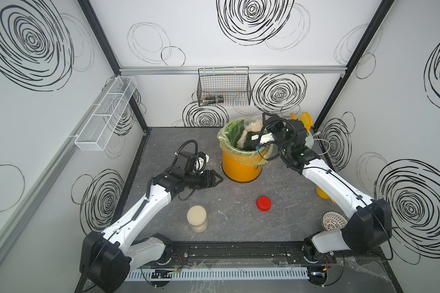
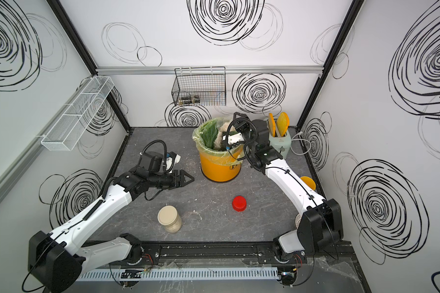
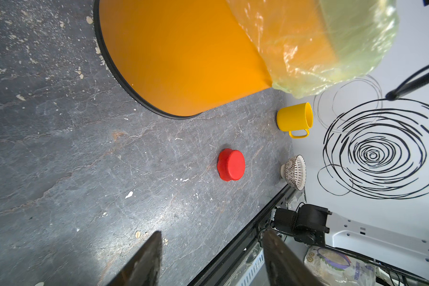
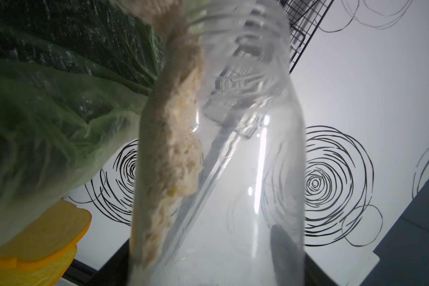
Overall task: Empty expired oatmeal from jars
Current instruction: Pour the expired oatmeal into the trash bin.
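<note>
Clamped w/ R gripper (image 1: 250, 139): slim jar (image 4: 221, 148), tipped over bin (image 1: 240, 165) mouth, oatmeal (image 4: 178, 148) along its wall. Jaws apart, empty, beside bin: L gripper (image 1: 217, 178). In front of bin, upright: lidded jar (image 1: 197, 218); near it, red cap (image 1: 263, 203).

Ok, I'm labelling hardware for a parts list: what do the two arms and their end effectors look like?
Left arm and right arm: white shell links, black joint housings, black cables looping at the wrists. The left end effector is black with tapered, triangular fingers; the right end effector looks black too, its fingers mostly hidden.
</note>
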`<state>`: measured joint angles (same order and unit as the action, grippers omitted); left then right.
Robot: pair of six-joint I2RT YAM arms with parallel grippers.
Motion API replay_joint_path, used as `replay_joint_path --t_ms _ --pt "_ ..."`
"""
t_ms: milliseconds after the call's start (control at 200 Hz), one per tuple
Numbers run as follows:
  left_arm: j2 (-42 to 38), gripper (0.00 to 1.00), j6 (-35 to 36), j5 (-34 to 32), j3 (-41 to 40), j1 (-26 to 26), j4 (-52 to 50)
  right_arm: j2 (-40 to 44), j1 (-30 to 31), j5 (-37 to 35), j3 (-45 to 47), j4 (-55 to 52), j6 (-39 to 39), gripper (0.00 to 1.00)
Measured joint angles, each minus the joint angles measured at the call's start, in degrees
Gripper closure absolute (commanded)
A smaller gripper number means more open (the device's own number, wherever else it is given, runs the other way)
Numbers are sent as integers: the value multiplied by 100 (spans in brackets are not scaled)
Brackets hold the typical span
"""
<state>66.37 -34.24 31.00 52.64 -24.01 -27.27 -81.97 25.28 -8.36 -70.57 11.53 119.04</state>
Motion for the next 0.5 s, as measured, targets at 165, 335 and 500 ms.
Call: replay_joint_path --t_ms 165,335,500 --pt "55 32 42 2 -15 0 42 -44 114 -98 -11 -90 17 75" --pt "83 32 90 22 -111 -11 72 -374 188 -216 -433 -387 20 75" --pt "68 32 116 74 -323 -11 284 -675 234 -422 -686 -501 20 74"
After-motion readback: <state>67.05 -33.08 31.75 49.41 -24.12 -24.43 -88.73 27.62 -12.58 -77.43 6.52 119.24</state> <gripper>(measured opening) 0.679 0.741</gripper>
